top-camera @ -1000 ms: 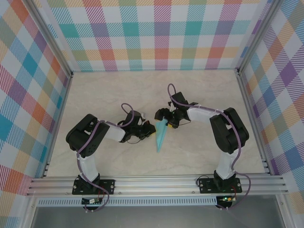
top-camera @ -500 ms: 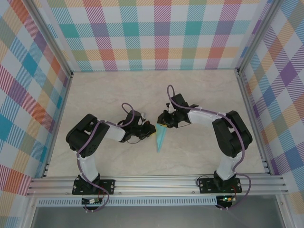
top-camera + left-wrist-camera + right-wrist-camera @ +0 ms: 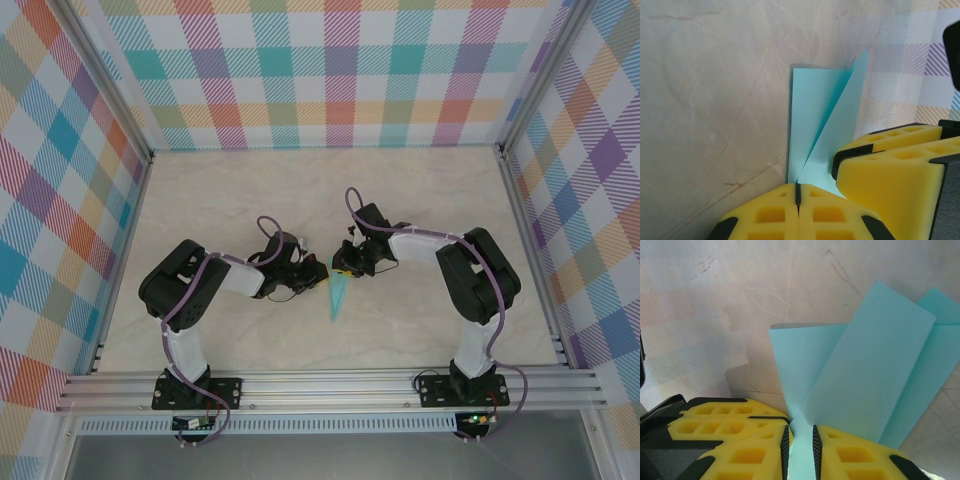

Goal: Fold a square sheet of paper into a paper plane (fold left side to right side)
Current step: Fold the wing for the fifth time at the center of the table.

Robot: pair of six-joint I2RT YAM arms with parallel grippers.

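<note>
Only the left gripper point(image 3: 797, 192) seems clenched on the paper plane point(image 3: 865, 365) near the middle of the table point(image 3: 250, 190), so it should press the crease gently, without tearing.

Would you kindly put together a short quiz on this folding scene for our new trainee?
1. True or false: neither gripper touches the paper plane.
2. In the right wrist view, what sits between the fingers of the right gripper? A) nothing B) turquoise paper C) a coin
3. In the top view, which way does the plane's sharp tip point: toward the arm bases or toward the back wall?
Key: 1 false, since the left gripper pinches it. 2 B. 3 toward the arm bases.
</note>
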